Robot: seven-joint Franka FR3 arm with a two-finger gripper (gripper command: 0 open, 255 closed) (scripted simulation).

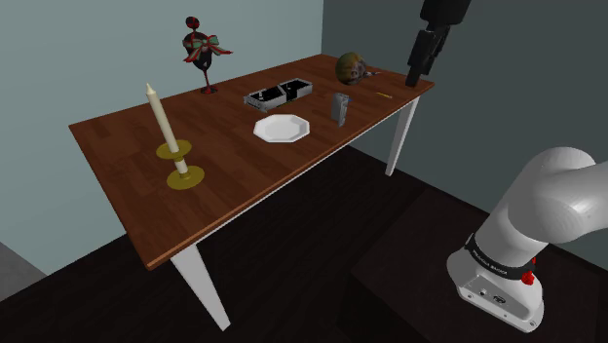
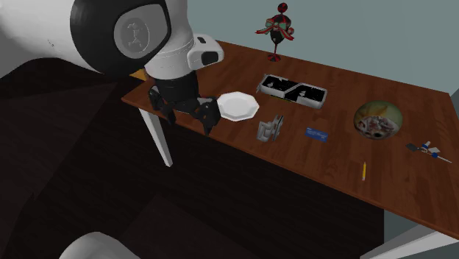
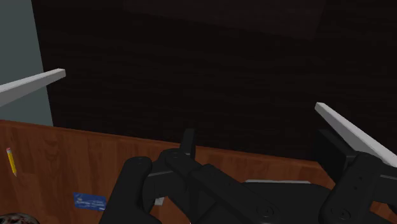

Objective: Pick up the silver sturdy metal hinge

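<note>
The hinge [image 1: 339,107] is a small grey metal piece standing upright on the brown table [image 1: 224,166], just beside the white plate [image 1: 282,128]. In the second exterior view the hinge [image 2: 270,129] stands between the plate [image 2: 237,105] and a blue card [image 2: 317,133]. My black gripper [image 1: 416,76] hangs high in the air by the table's near long edge, well apart from the hinge. Its fingers stand apart with nothing between them, as the wrist view [image 3: 245,191] and the second exterior view [image 2: 187,118] show.
A candle on a brass holder [image 1: 173,146], a red-ribboned goblet [image 1: 203,54], a grey tray [image 1: 281,94], a mottled ball [image 1: 351,66] and a pencil [image 2: 363,171] share the table. Scissors [image 2: 430,151] lie near the corner. White legs [image 1: 398,136] carry the table over dark floor.
</note>
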